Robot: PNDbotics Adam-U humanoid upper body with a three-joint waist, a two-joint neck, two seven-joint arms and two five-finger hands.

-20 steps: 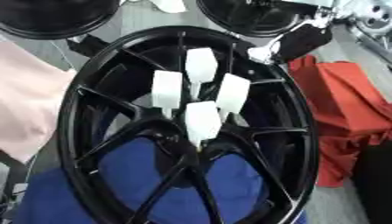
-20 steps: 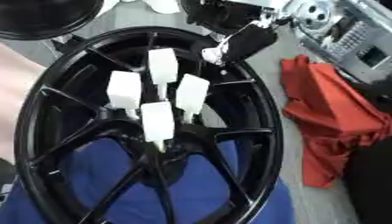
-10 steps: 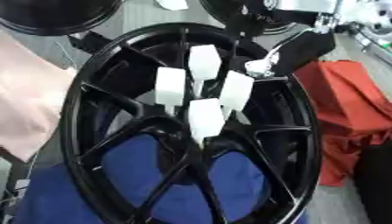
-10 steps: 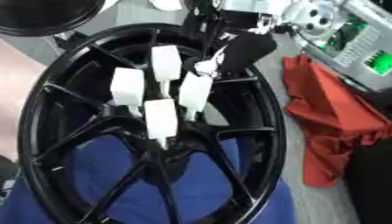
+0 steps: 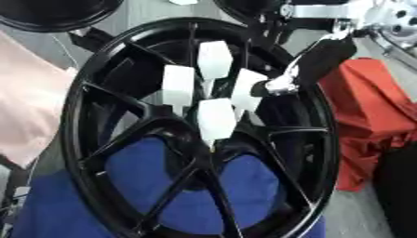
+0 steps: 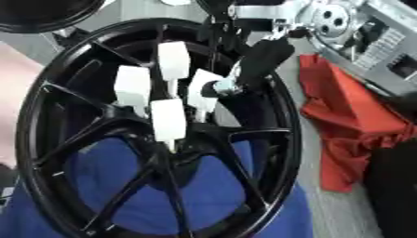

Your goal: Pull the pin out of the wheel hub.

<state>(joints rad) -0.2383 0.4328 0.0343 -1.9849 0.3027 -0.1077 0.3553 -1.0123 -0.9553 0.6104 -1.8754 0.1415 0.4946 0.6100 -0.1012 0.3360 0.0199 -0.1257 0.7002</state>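
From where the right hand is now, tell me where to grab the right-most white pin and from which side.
Take the right-most white pin by its broad white head, which stands clear of the hub on a thin stem. Come from the right, where the right hand is closest; the other pins crowd its left.

Wheel hub [image 5: 106, 93] bottom cut off; right hand [image 5: 313, 62] fingers blurred, maybe touching pin [image 5: 246, 95].

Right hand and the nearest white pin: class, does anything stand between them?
Nothing visible does. The right hand reaches in from the upper right, its tip right beside the right-most white pin in the wheel hub.
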